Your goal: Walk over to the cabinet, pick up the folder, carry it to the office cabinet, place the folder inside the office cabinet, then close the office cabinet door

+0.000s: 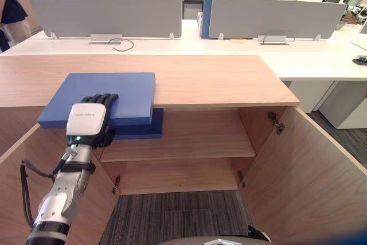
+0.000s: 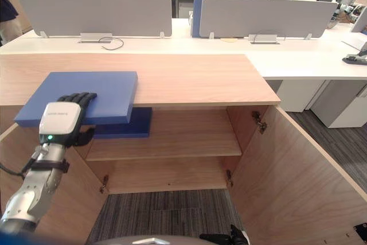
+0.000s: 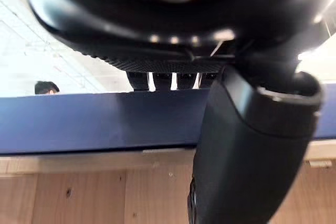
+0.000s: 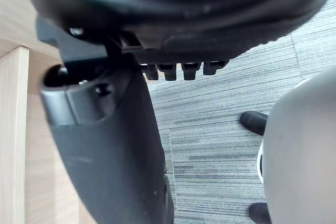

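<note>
The folder – one, plain blue and flat – is seen lying on the wooden tabletop of the cabinet, at its left front corner, with its near edge jutting out past the front of the top. It is touched at that jutting edge by the left robot hand: the fingers are laid across the upper face, and in the left wrist view the thumb is shown pointing straight down in front of the blue edge, so the folder is not yet pinched between them.

One darker blue flat shape is seen just under the folder, at the level of the single inner shelf – whether it is a second folder cannot be told. Two cabinet doors are counted, both swung wide open: one on the left, one on the right.

A faint mark is carried on the white back plate of the left robot hand; it is too small to be read.

The right robot hand is shown in its own wrist view above grey carpet floor, with fingers relaxed and nothing held.

Beyond the cabinet, two grey divider panels are stood on a white desk, and one loop of cable is laid near the left panel.
</note>
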